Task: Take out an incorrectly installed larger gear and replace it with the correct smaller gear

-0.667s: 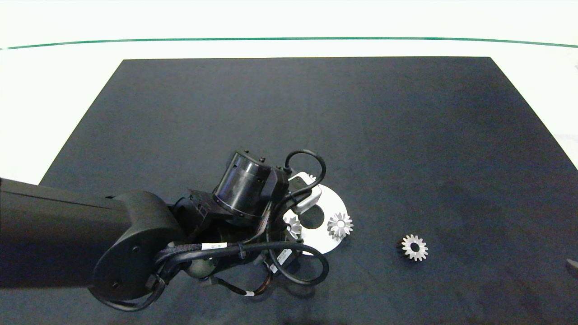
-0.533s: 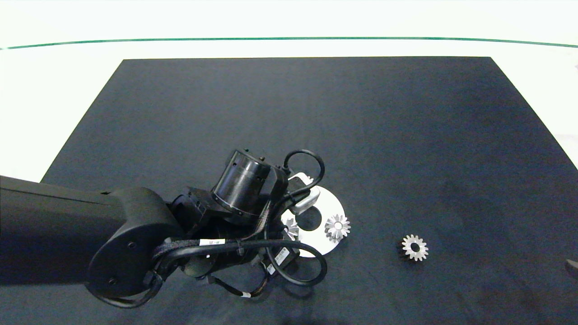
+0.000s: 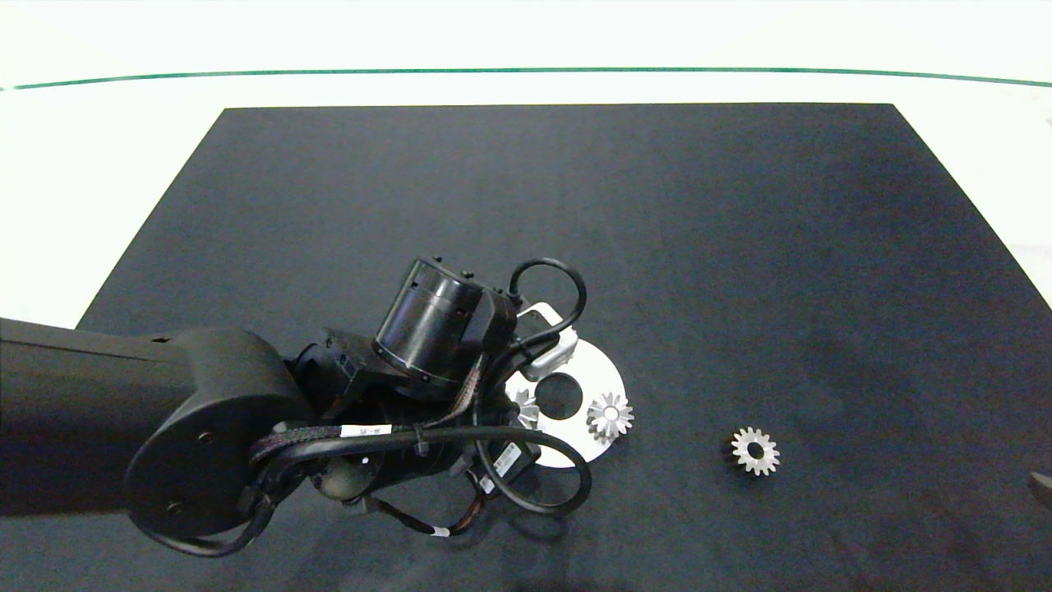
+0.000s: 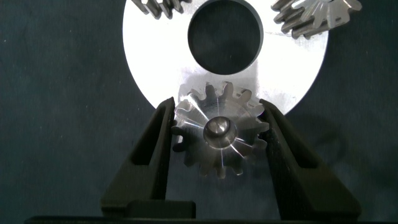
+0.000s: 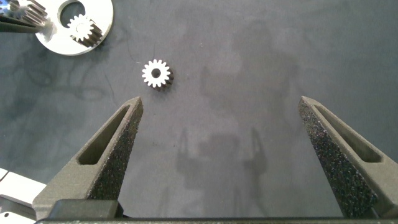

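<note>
My left gripper [image 4: 217,109] is shut on the larger gear [image 4: 198,126], a silver gear with long teeth at the rim of the white round plate [image 4: 149,50]. A silver pin shows in the gear's centre. In the head view the left arm [image 3: 436,329] covers most of this gear [image 3: 524,409]. The smaller gear [image 3: 754,450], blunt-toothed with a round hole, lies alone on the mat to the right of the plate [image 3: 596,370]. My right gripper [image 5: 221,158] hangs open above the mat, well short of the smaller gear [image 5: 156,73].
A pointed-tooth gear with a silver centre [image 3: 610,417] stands on the plate's right side, and another gear [image 4: 158,5] sits to the left of the plate's centre hole [image 4: 225,34]. A black mat [image 3: 740,247] covers the white table. The right gripper shows only at the head view's right edge [image 3: 1042,481].
The left arm has drawn back to the left, and the plate with its gears has slid a little left with it. The smaller gear and the right gripper have stayed put.
</note>
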